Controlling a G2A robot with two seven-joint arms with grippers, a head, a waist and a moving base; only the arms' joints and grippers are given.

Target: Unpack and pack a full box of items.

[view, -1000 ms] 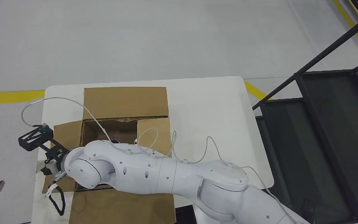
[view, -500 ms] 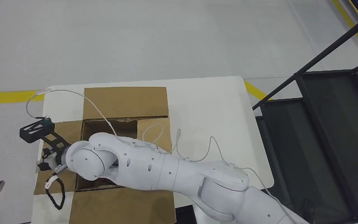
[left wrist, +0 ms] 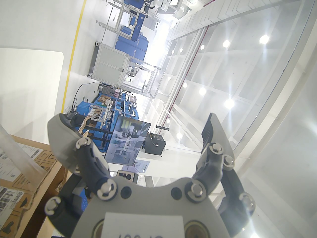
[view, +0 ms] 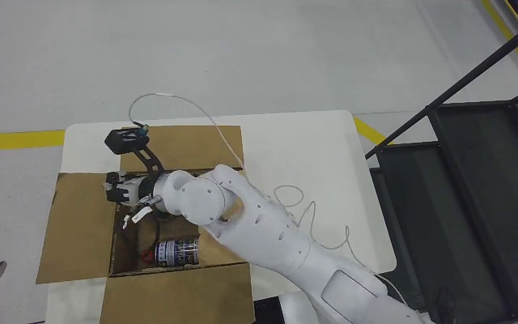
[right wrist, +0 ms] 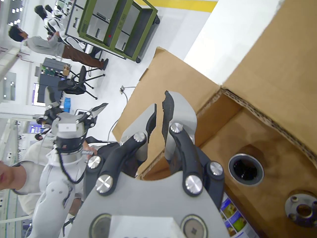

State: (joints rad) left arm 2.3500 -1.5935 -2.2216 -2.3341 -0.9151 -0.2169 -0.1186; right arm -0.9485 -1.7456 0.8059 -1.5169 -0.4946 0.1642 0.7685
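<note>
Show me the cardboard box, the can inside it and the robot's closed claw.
cardboard box (view: 73,227), top view, on its opened-out side flap.
can (view: 178,252), top view, middle of its label.
right gripper (right wrist: 159,101), right wrist view, between its shut fingertips.

Right arm (view: 243,227) is glossy white: chunky rounded shells w/ tiny dark screw holes, a thin white cable (view: 174,95) coming off the wrist, plus a black cam bracket (view: 125,140). Left end effector (left wrist: 135,122) & right end effector (right wrist: 161,105) look the same: grey metal fingers, black ribbed pads, black link bars, shiny silver screws, grey base plate w/ white label. Left arm (right wrist: 53,192) is white too, w/ a black cable along it.
</note>
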